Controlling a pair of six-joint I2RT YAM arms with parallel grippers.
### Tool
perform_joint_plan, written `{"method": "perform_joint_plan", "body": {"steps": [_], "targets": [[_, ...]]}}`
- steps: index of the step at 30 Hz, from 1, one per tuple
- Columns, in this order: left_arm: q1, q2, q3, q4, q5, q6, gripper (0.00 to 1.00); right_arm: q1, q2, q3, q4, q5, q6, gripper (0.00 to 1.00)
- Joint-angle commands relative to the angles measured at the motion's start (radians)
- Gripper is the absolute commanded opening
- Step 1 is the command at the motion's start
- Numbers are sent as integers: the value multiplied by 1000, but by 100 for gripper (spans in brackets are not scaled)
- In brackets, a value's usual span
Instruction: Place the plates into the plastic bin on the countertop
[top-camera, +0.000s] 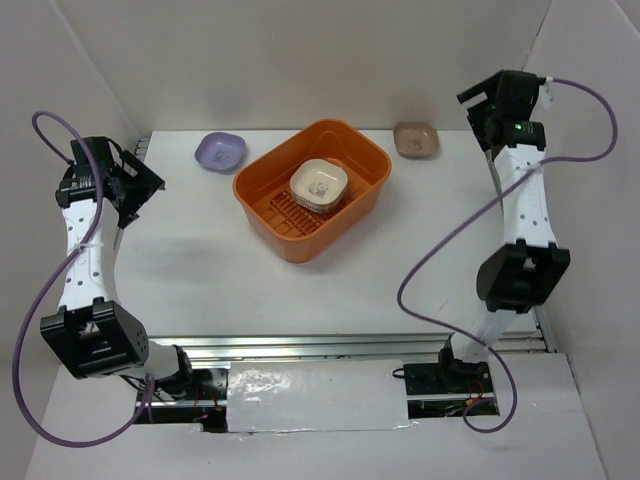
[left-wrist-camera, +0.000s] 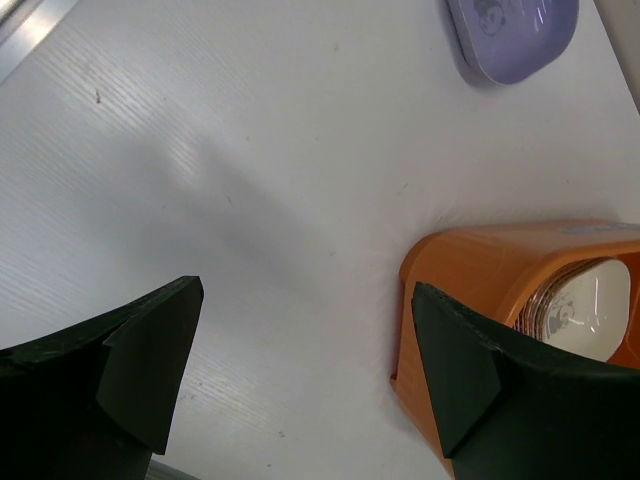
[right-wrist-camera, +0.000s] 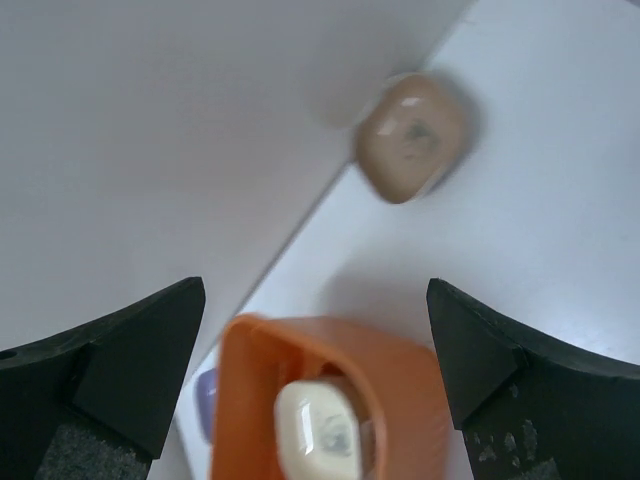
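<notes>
An orange plastic bin sits at the far middle of the tabletop, holding a cream plate. The left wrist view and the top external view show more plate rims stacked beneath it. A purple plate lies by the far edge to the left, a brown plate to the right. The left gripper and right gripper both gape wide, holding nothing.

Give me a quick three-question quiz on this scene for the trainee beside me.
1. True or false: the pastel purple rounded-square dish lies inside the large orange plastic bin.
2. What colour is the uppermost dish inside the bin? A cream, B green, C yellow.
3. How many dishes lie on the white countertop outside the bin?
Key: 1 false, it sits on the countertop, on the left arm's side of the bin. 2 A. 3 two, the purple one and a pale brown rounded-square dish on the right arm's side.
</notes>
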Motion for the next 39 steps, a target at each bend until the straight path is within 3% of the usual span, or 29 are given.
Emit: {"method": "perform_joint_plan", "body": {"steps": [1, 8, 13, 24, 30, 39], "targets": [[6, -22, -14, 46, 108, 46, 99, -47, 188, -69, 67, -103, -36, 100], [24, -144, -123, 157, 192, 97, 99, -102, 471, 89, 207, -239, -37, 100], [29, -184, -143, 137, 185, 112, 99, -115, 632, 132, 283, -252, 39, 100], [34, -259, -183, 99, 120, 137, 99, -116, 925, 431, 213, -295, 153, 97], [37, -256, -158, 65, 93, 144, 99, -107, 976, 455, 210, -281, 188, 78], [40, -261, -167, 59, 82, 143, 99, -85, 997, 468, 201, -269, 187, 31]]}}
